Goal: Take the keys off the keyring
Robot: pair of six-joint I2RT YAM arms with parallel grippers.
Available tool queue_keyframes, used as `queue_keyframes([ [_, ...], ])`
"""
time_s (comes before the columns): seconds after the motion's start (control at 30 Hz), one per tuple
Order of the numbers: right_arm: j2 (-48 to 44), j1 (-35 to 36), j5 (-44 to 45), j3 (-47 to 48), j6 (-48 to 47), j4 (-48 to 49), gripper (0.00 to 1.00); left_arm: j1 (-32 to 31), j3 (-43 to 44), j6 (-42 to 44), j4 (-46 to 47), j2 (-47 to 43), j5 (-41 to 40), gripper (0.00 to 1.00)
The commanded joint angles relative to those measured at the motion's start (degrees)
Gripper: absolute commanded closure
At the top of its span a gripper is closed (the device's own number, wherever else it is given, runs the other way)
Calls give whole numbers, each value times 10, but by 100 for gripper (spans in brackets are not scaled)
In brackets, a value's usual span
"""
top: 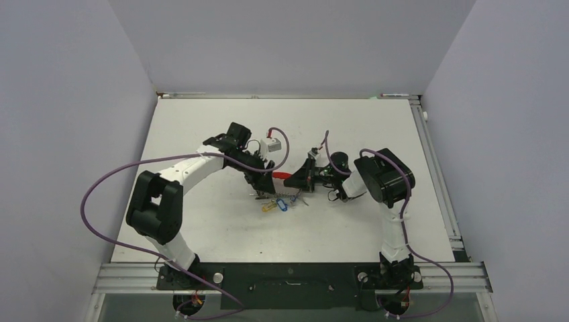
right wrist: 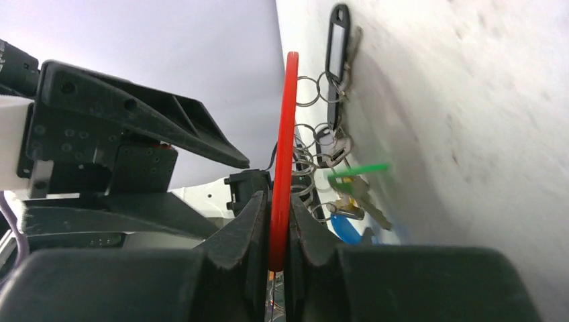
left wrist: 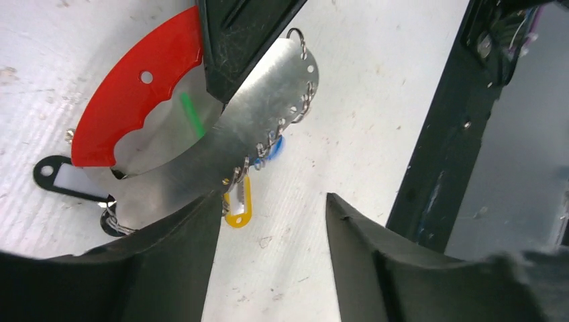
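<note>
The keyring is a red crescent (left wrist: pixel 127 100) joined to a curved grey metal strip (left wrist: pixel 262 100) with small rings along its edge. It is held on edge just above the table (top: pixel 201 134). My right gripper (right wrist: pixel 278 225) is shut on the red crescent (right wrist: pixel 285 134); its finger (left wrist: pixel 235 40) shows in the left wrist view. The key with the yellow tag lies on the table. Keys hang from the strip: blue tag (left wrist: pixel 274 149), black tag (left wrist: pixel 64 178), green tag (right wrist: pixel 355 169). My left gripper (left wrist: pixel 273 199) is open, and its left finger (left wrist: pixel 168 268) is clear of the strip.
In the top view both grippers meet at the table's middle, left (top: pixel 263 188) and right (top: pixel 295 180), with the keys (top: pixel 275 204) just in front of them. A small white box (top: pixel 272 144) is mounted on the left wrist. Purple cables loop beside both arms.
</note>
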Motion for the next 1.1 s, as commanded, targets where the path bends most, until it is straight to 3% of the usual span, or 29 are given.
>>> queue_keyframes([
  [0.0,-45,-16,-21,43,-15,83,95,28,71,47,-99,-13,37,31],
  [0.07,-60,-20,-41,64,-30,89,95,45,91,56,-122,-32,58,9],
  [0.1,-69,-22,-50,76,-41,84,95,55,101,57,-127,-44,58,4],
  [0.23,-119,-28,-79,130,-174,-27,95,106,132,30,-116,-88,54,4],
  [0.3,-156,-29,-85,181,-315,-214,95,140,145,15,-108,-107,56,4],
  [0.4,-193,-26,-53,286,-637,-588,95,174,156,-5,-86,-127,38,4],
  [0.5,-212,-23,-25,349,-800,-770,95,195,149,-53,-42,-151,-10,4],
  [0.7,-252,-20,17,425,-976,-935,95,236,40,-125,140,-241,-1,4],
  [0.77,-265,-21,24,446,-1018,-966,95,244,39,-143,141,-239,28,4],
  [0.93,-302,-20,22,457,-1031,-969,95,253,27,-129,134,-209,163,4],
  [1.07,-324,-19,11,436,-994,-931,95,251,-24,-187,211,-220,192,4],
])
